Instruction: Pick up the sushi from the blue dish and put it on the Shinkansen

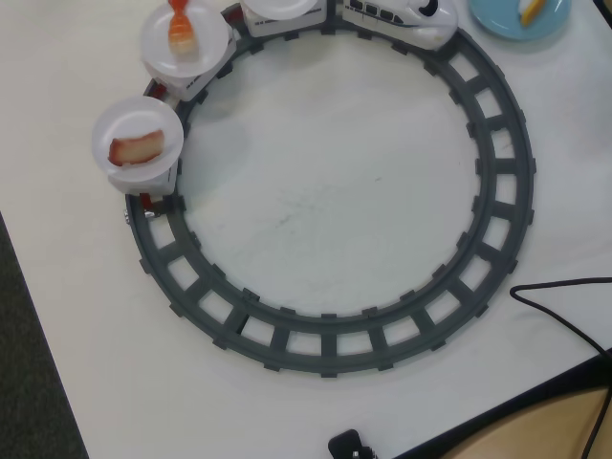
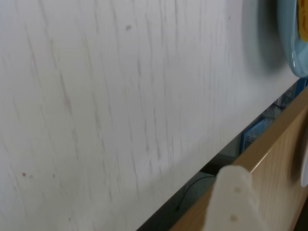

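- A white wood-grain tabletop (image 2: 120, 96) fills most of the wrist view, bare and open to the left of the claw, its edge running diagonally from lower centre to the right side, with a tan wooden panel (image 2: 269, 163) beyond it.
- A single pale plastic finger (image 2: 234, 202) of the claw rises blurred from the bottom edge of the wrist view, over the table edge; its partner is out of frame, so whether the claw is clenched or released cannot be told, and nothing shows in its grip.
- The arm itself does not appear in the overhead view.
- The round light-blue dish (image 2: 290, 43) sits up and to the right of that finger in the wrist view, cut by the frame; overhead, the yellow-orange oblong toy sushi (image 1: 529, 10) lies on it at the top right corner.
- The white toy Shinkansen (image 1: 402, 17) stands just beside the dish on the dark grey circular track (image 1: 497, 182), trailing cars with round white plates (image 1: 137, 134).
- One plate carries a striped orange shrimp sushi (image 1: 180, 29), another a reddish-brown slab sushi (image 1: 134, 148).
- A black cable (image 1: 564, 320) trails across the table's lower right corner.
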You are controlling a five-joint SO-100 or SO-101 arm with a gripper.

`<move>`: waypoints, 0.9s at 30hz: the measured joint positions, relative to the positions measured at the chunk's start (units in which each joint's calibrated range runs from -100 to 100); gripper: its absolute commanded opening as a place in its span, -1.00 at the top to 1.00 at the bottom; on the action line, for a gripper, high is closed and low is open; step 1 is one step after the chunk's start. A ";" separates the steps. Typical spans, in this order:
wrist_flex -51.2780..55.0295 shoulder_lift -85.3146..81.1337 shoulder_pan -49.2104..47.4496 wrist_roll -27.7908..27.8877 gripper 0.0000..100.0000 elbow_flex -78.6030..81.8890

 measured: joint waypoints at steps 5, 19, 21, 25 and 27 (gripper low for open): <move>0.00 0.00 0.00 0.00 0.31 0.00; 0.00 0.00 0.00 0.00 0.31 0.00; 0.00 0.00 0.00 0.00 0.31 0.00; 0.00 0.17 0.00 0.00 0.31 0.00; -0.17 0.34 0.00 0.00 0.31 0.00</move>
